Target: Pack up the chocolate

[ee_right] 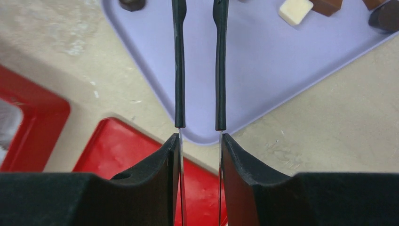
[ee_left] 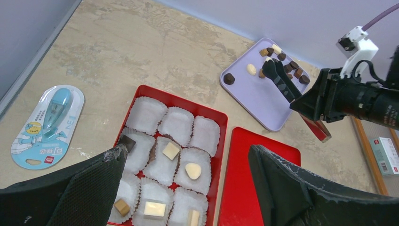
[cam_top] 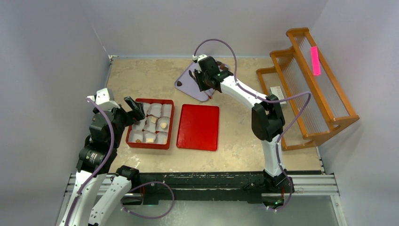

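tongs (ee_left: 283, 85) in right gripper (ee_right: 199, 141) | tips near tray (ee_left: 254, 101) edge | left gripper (ee_left: 187, 153) spread

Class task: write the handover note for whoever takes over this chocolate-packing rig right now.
Left gripper: open, empty, over the red box.
Right gripper: shut on tongs, tips over the purple tray.
Done: six paper cups each hold a chocolate.
Left: the far row's three cups are empty; loose pieces lie on the tray; the red lid lies beside the box.
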Controlling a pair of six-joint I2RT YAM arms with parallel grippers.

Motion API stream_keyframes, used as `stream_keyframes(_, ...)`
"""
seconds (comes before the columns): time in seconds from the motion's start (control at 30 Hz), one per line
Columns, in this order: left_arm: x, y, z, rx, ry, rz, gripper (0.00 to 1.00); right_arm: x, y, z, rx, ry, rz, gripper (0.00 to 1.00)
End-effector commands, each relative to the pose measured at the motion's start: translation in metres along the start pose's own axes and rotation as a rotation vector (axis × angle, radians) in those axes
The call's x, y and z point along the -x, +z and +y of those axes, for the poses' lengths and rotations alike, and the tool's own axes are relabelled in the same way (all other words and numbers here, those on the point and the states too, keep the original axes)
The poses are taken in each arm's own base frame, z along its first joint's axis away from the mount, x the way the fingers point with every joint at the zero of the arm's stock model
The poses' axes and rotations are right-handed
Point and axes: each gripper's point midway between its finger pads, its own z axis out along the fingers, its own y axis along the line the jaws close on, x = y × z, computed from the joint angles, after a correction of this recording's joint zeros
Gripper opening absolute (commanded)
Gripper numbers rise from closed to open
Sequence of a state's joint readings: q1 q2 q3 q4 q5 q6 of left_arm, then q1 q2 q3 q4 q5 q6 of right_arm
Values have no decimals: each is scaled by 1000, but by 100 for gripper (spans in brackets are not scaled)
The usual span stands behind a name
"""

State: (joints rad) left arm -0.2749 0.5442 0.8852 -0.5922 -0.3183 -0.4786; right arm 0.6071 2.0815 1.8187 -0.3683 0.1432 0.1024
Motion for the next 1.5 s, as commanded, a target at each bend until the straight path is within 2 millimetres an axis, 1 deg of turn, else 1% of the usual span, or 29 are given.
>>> stream_keyframes(0.0,6,3,-1,-3,-10,-24,99,15,6,-21,-33,33,-20,38)
stream_keyframes(0.17,5,3,-1,0,-10,-23,99,11,23,-33,-32,63,5,39)
stream_keyframes(0.33,6,3,-1,2,-9,-23,99,9,35,-40,-31,82,17,39)
stream_keyframes(0.93,7,2,0,1,-9,-30,99,5,66,-38,4,87,50,41)
stream_keyframes(1.0,7,2,0,2,-10,-30,99,5,67,-39,0,86,51,41)
stream_keyframes(1.13,7,1,0,1,-11,-32,99,2,67,-42,-11,83,59,35)
stream_keyframes(1.23,7,1,0,1,-12,-32,99,2,65,-42,-11,82,56,31)
stream_keyframes(1.47,7,1,0,2,-12,-31,99,2,58,-41,-4,81,52,27)
